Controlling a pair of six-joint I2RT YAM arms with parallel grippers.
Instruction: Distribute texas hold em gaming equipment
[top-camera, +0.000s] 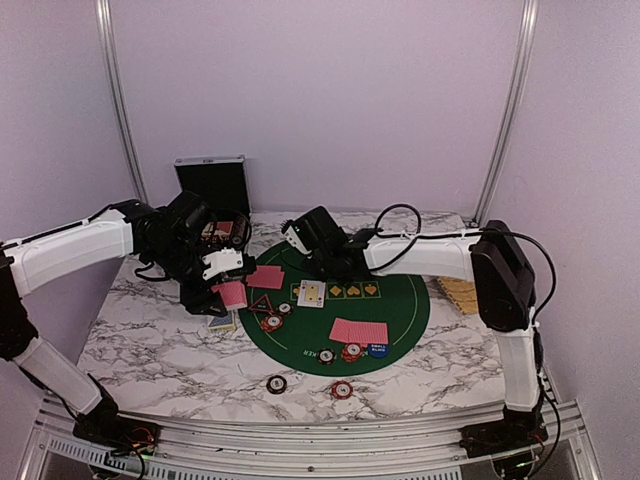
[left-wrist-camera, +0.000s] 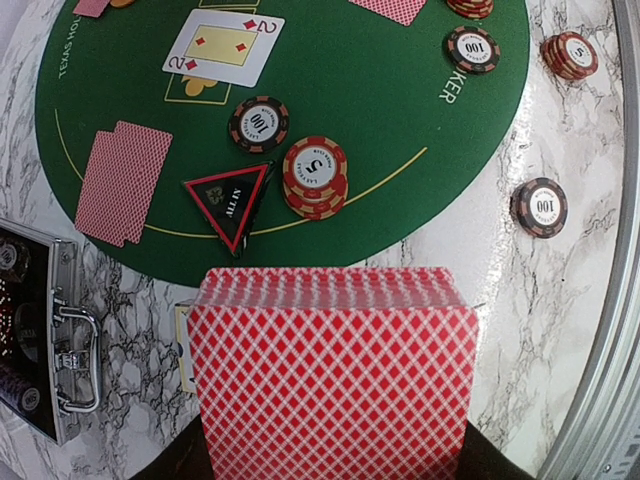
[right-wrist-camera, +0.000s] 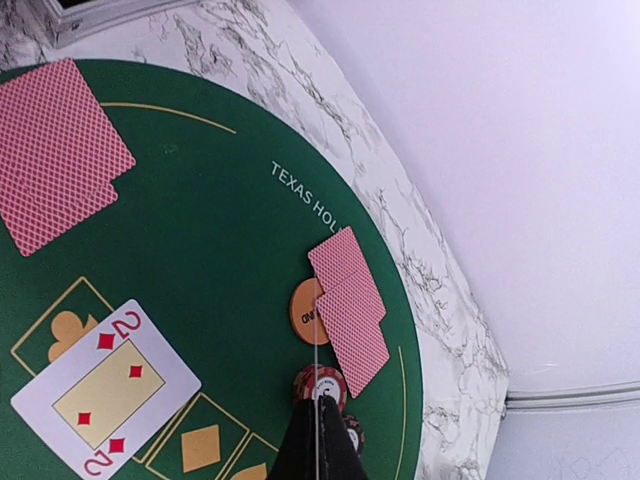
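Observation:
My left gripper (top-camera: 222, 292) is shut on a thick deck of red-backed cards (left-wrist-camera: 335, 370) over the green mat's (top-camera: 405, 305) left edge. Beyond the deck lie a triangular marker (left-wrist-camera: 232, 200), a black chip (left-wrist-camera: 258, 124), a red chip stack (left-wrist-camera: 315, 176) and two face-down cards (left-wrist-camera: 122, 182). My right gripper (right-wrist-camera: 320, 398) is shut on a single card (right-wrist-camera: 316, 350), seen edge-on as a thin line. It hovers over a red chip stack (right-wrist-camera: 318, 383), an orange disc (right-wrist-camera: 302, 310) and two overlapping face-down cards (right-wrist-camera: 348, 308). A face-up two of diamonds (top-camera: 312, 293) lies mid-mat.
An open black case (top-camera: 212, 185) stands at the back left, its metal edge (left-wrist-camera: 65, 340) next to the deck. A straw basket (top-camera: 460, 293) sits right of the mat. More cards (top-camera: 358, 331), chips (top-camera: 351, 351) and a blue disc (top-camera: 377, 350) lie near the front; two chips (top-camera: 276, 384) (top-camera: 342, 390) rest on marble.

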